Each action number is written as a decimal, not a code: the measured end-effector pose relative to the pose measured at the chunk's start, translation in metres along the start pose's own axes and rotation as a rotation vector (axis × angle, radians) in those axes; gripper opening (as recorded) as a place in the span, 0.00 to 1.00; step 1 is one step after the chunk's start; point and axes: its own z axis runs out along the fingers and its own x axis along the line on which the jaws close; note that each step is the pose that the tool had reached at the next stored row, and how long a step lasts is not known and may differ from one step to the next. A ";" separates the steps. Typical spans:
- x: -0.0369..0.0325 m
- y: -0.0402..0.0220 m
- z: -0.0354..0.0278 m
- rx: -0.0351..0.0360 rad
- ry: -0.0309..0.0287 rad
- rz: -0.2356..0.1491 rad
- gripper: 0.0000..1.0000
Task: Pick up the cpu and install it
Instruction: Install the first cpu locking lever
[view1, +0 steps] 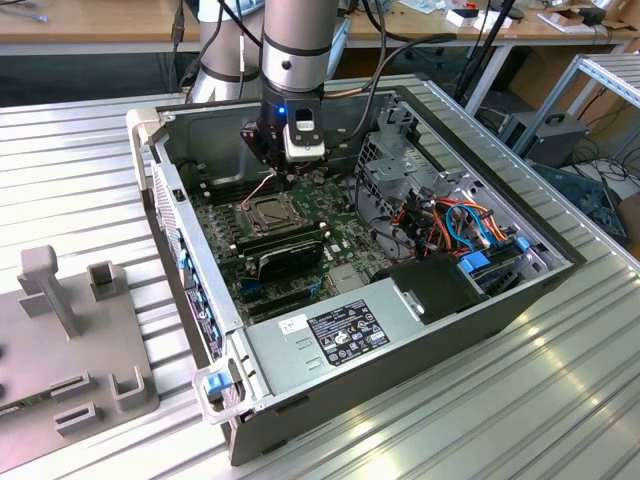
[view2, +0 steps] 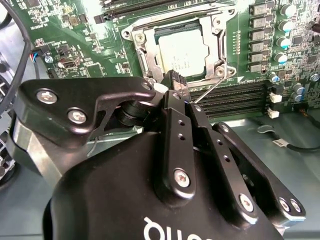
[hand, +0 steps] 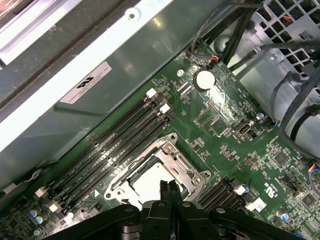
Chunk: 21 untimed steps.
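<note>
cpu (view2: 182, 52) lies flat in socket (view2: 141, 55) on motherboard (view2: 75, 30). Tool (view2: 176, 86) fingers together, holding nothing, tips just over socket edge. Exterior view: cpu at 6 o'clock from tool. Judged: install step, chip already placed. Any further contact calls for light, square touch.

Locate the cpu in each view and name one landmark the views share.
Exterior view: the cpu sits in the metal socket frame on the green motherboard, close by the gripper.
Second wrist view: the cpu fills that frame, just beyond the gripper.
First wrist view: same frame, cpu partly hidden behind the gripper.
Shared landmark: the metal socket frame.
</note>
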 end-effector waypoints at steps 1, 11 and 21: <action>0.0000 0.0000 0.0000 -0.0009 0.0006 -0.019 0.11; 0.0000 0.0000 0.0000 -0.0056 0.0040 -0.122 0.11; 0.0000 0.0000 0.0001 -0.0120 0.0088 -0.264 0.11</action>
